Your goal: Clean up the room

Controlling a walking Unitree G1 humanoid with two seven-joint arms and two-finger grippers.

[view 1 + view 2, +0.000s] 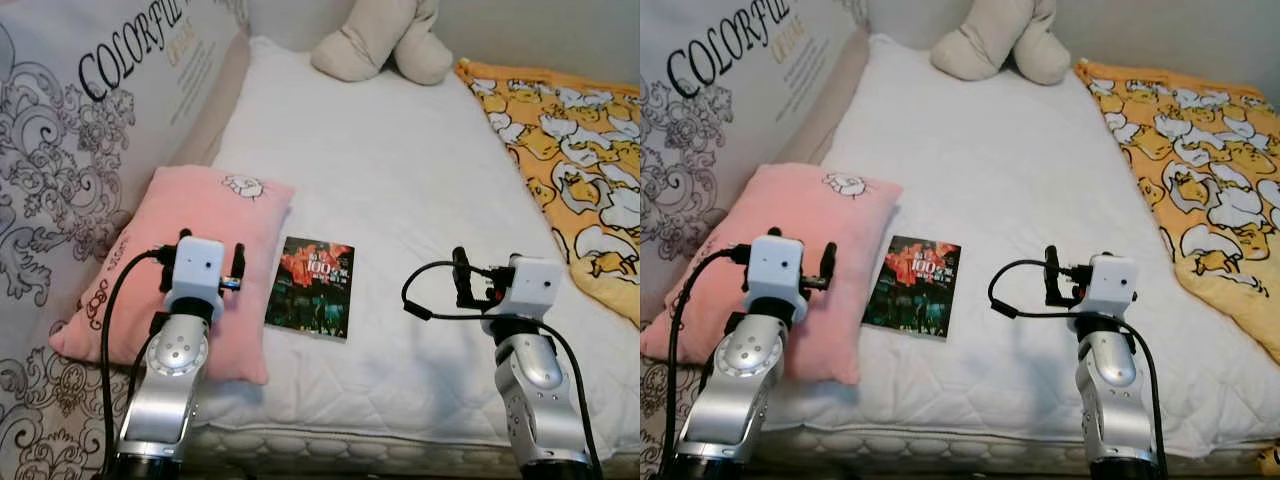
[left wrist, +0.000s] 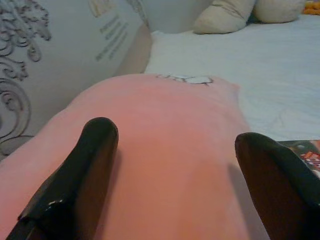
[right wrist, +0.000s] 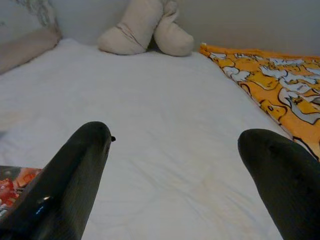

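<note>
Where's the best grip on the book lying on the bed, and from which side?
Probably the book by its near short edge, coming in low from the foot of the mattress. It lies flat, cover up, so fingers must pinch over an edge. The pink pillow crowds its left side; the left gripper is open above that pillow.

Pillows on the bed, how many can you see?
1: the pink pillow lies at the bed's left edge by the wall, beside the book. The beige shape at the far end looks like a plush toy.
</note>
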